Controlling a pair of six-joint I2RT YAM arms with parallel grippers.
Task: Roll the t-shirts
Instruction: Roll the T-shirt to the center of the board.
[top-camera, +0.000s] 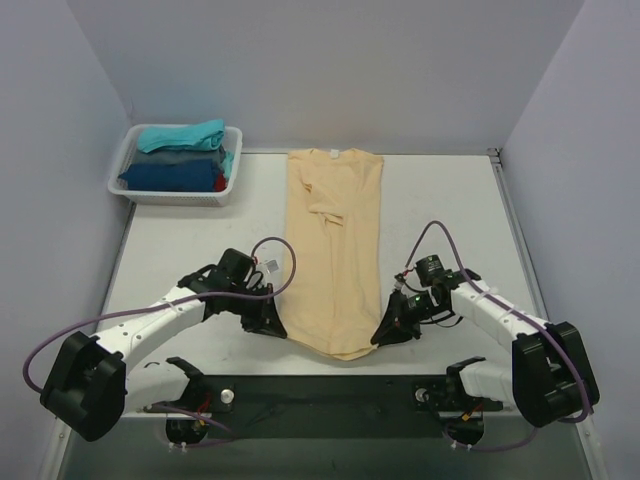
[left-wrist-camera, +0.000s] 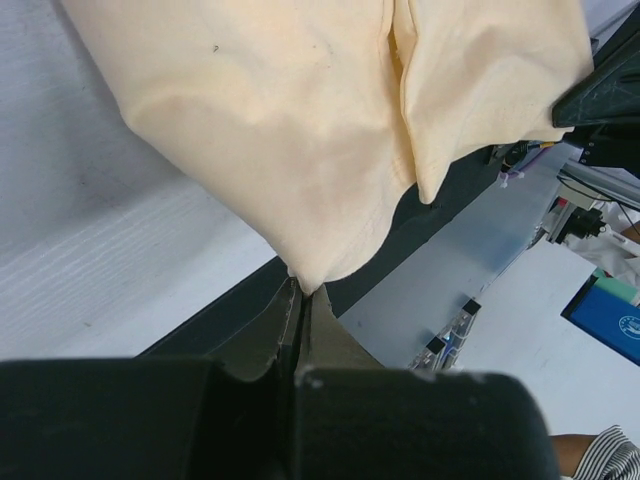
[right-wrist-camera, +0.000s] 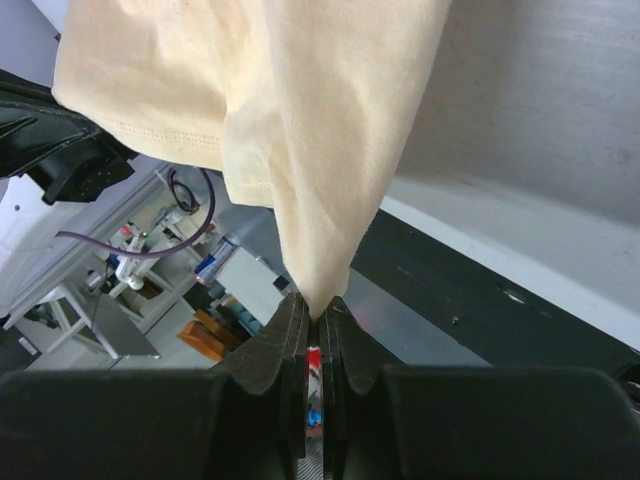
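Note:
A long pale tan t-shirt (top-camera: 335, 240) lies folded lengthwise down the middle of the table, neck at the far end. My left gripper (top-camera: 275, 327) is shut on its near left hem corner, and the cloth (left-wrist-camera: 290, 130) hangs from the pinched tip of the left gripper (left-wrist-camera: 303, 290). On the near right corner my right gripper (top-camera: 385, 333) is shut too, the fabric (right-wrist-camera: 300, 120) hanging from the closed right gripper (right-wrist-camera: 317, 305). Both corners are lifted slightly off the table. More t-shirts, teal (top-camera: 182, 135), grey and dark blue (top-camera: 170, 175), are stacked in the basket.
A white plastic basket (top-camera: 120, 185) stands at the far left corner against the wall. White walls enclose the table on the left, back and right. A dark strip (top-camera: 320, 385) with the arm bases runs along the near edge.

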